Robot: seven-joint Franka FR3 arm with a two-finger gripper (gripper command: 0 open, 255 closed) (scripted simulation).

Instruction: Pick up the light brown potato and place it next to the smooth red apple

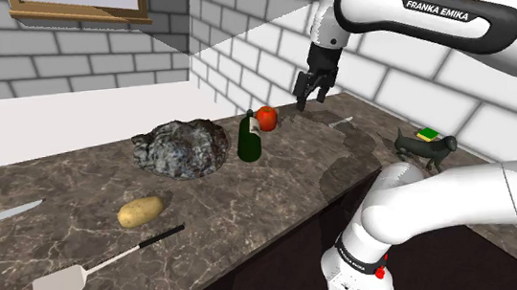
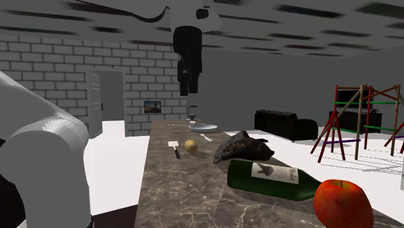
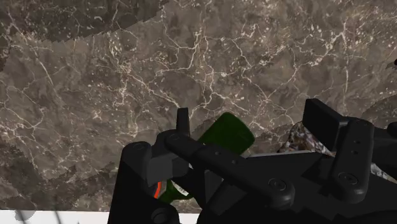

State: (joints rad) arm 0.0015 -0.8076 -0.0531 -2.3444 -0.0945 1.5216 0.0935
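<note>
Apple (image 2: 343, 206) cut off at the edge; end effector (image 1: 312, 94) spread wide, empty, half-hiding the green bottle (image 3: 228, 133); potato (image 1: 140, 211) well apart

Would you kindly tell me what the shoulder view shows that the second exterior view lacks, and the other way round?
The shoulder view adds a dark dog figurine on the counter and a wooden frame high on the brick wall. The second exterior view adds a black sofa, a red-and-wood scaffold and a grey door beyond the counter. Both share the marble counter, the potato, the grey rock-like lump, the green bottle, the red apple and the open end effector above the counter.
</note>
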